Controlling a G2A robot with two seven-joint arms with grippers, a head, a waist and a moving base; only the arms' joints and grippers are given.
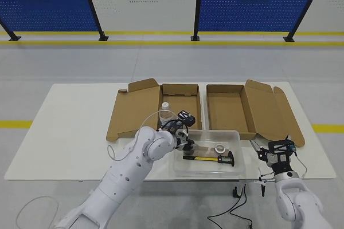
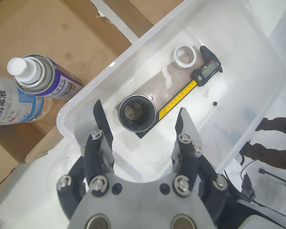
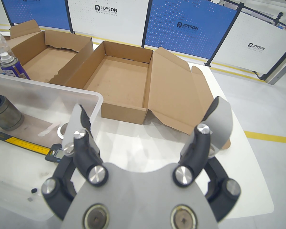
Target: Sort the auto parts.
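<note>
Left gripper hangs empty, jaws spread, over the upright black steel cylindrical sleeve, which stands in the clear plastic bin just beside the yellow-scaled digital caliper. I'd drop straight down, pinch the sleeve's wall below its rim and squeeze firmly so it can't tip or drag the caliper, then lift clear of the bin wall toward the open brown cardboard box. Right gripper sits released beside the bin.

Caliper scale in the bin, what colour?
The caliper scale is yellow, clearest in the left wrist view.
</note>
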